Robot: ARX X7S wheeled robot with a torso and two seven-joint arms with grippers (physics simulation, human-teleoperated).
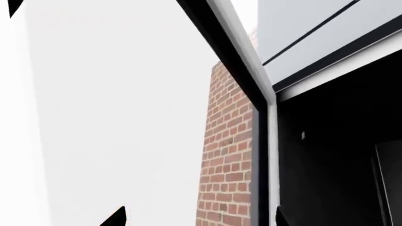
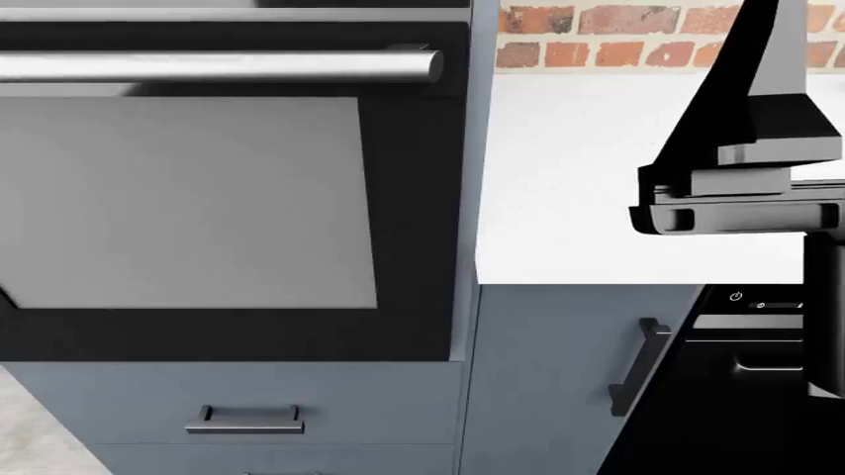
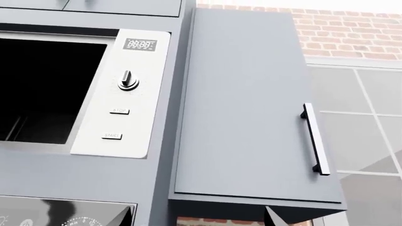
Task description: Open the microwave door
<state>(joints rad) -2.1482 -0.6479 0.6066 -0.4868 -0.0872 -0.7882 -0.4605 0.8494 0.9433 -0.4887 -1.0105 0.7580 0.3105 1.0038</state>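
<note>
In the right wrist view the microwave (image 3: 125,94) sits built into grey cabinetry, with a white control panel carrying a display, a knob and two buttons. Left of the panel its cavity (image 3: 44,89) shows as a dark hollow; no door covers it in this view. My right gripper (image 3: 199,217) is open below it, holding nothing. In the left wrist view my left gripper (image 1: 197,219) is open and empty, close to a black-edged white panel (image 1: 242,61) beside a dark opening (image 1: 333,155). I cannot tell whether that panel is the door.
The head view shows a wall oven (image 2: 198,198) with a long bar handle (image 2: 218,66), a drawer handle (image 2: 245,421), a white counter (image 2: 555,178) and a brick wall (image 2: 595,35). An arm link (image 2: 739,198) rises at the right. A grey cabinet (image 3: 245,103) flanks the microwave.
</note>
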